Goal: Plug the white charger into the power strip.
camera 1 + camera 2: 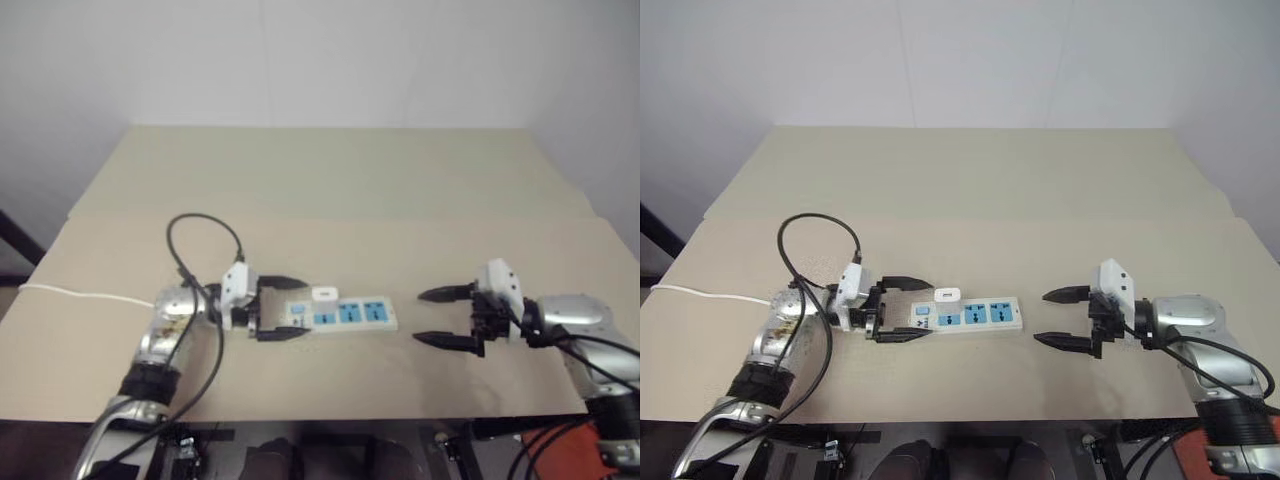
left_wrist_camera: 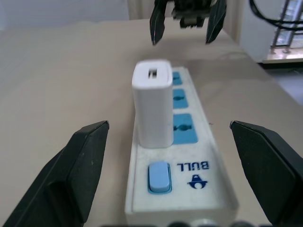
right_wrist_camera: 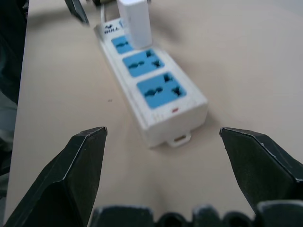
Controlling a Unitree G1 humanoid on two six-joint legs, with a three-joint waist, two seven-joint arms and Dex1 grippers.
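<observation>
- The left end effector (image 1: 283,309) hangs low over the tan tabletop (image 1: 330,190), its two black fingers (image 2: 71,175) spread wide with nothing pinched between them.
- Right in front of those fingertips, reaching partly into the gap between them, lies the switch end of the power strip (image 1: 345,315); the blue rocker switch (image 2: 158,177) sits nearest that end effector, beside a printed logo.
- Just past the switch, the white charger (image 1: 324,295) stands upright on the strip, seated in the socket closest to the left end effector. Neither finger touches it.
- Beyond the charger, two more blue sockets (image 3: 161,90) run along the strip away from the left end effector; both are bare.
- The right end effector (image 1: 442,317) faces the strip's far end, near it but apart, with open tabletop between. Its black fingers (image 3: 78,172) are spread wide as well and grip nothing.
- From the right end effector's side, the strip runs away from it end-on, its small mounting tab nearest and the charger at the far end.
- Behind the left end effector, a white cord (image 1: 75,294) trails off towards the tabletop's edge, and a black cable (image 1: 200,235) loops above the left wrist.
</observation>
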